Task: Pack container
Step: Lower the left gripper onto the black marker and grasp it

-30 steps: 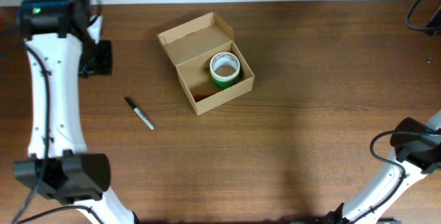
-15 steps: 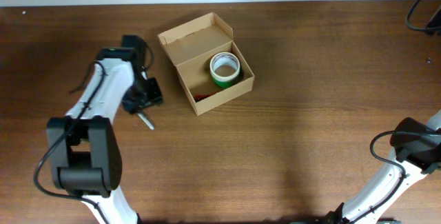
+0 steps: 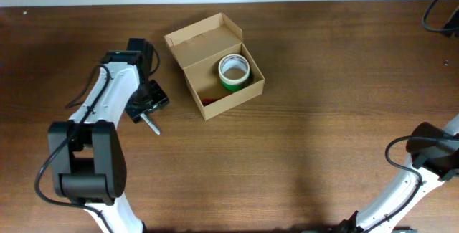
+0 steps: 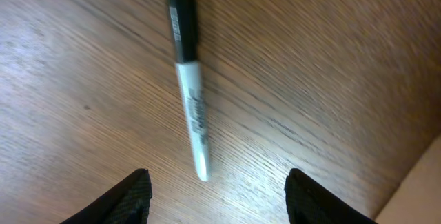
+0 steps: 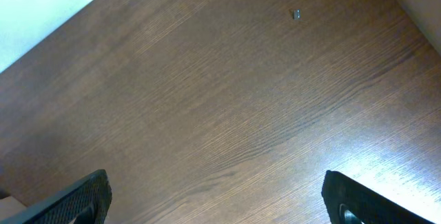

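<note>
**Left fingers open above the marker; container not yet packed**

I have the left fingers (image 4: 134, 196) partly open with nothing in them; in the left wrist view the marker (image 4: 187, 79) lies flat on the surface (image 3: 323, 82) between and ahead of the two tips, touching neither. The right fingers (image 5: 76, 200) stand fully apart and empty, well away at the near right corner over bare wood.

The container (image 3: 215, 64) sits near the marker, to its right, with the flap lid thrown back; a green tape roll (image 3: 234, 72) stands inside, and something small and red (image 3: 208, 101) lies at the front wall, too small to name.

My worries from here: the tips line up with the marker's pale end rather than its middle, so a close there could pinch one end and let the pen swing or slip out; the barrel is round, so one finger touching first may roll it aside; the tape roll fills much of the container, so the marker may rest across it and keep the flap from shutting; the cardboard looks light, and a low approach could shove it.
</note>
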Action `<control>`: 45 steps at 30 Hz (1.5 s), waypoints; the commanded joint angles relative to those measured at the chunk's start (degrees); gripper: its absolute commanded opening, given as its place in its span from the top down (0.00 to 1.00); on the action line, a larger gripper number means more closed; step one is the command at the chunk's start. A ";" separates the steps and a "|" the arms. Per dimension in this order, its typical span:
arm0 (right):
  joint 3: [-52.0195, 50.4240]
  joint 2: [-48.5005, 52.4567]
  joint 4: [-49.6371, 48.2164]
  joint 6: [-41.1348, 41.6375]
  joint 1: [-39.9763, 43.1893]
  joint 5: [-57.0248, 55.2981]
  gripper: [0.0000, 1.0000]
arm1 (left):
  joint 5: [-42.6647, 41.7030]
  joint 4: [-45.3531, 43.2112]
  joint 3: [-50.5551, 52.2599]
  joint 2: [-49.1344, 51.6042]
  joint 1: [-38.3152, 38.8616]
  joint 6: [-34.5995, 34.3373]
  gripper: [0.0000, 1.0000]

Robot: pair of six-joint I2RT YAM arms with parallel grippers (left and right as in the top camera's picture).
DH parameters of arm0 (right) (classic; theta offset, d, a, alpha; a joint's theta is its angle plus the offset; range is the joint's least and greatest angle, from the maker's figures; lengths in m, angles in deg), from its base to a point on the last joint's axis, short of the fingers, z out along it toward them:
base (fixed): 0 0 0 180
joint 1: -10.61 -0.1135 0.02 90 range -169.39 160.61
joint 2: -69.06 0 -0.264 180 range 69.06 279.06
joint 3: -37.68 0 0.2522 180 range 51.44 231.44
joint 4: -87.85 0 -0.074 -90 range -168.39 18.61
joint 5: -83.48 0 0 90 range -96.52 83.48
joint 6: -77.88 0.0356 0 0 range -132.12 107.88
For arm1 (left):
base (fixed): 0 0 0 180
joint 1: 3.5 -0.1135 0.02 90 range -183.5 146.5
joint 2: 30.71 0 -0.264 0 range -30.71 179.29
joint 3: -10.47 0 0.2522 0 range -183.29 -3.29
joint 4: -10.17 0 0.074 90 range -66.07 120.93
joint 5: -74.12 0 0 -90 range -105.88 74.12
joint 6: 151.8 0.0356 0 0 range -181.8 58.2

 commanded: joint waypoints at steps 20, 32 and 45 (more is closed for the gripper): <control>0.24 -0.59 0.33 0.46 -0.26 0.31 0.01 | -4.81 -10.64 4.61 3.02 -6.27 4.55 0.37; 0.24 -0.59 0.33 0.46 -0.26 0.31 0.01 | -5.68 -14.84 8.61 4.17 -6.32 4.57 0.53; 0.24 -0.59 0.33 0.46 -0.26 0.31 0.01 | -9.09 -16.13 8.68 6.67 -6.34 5.03 0.98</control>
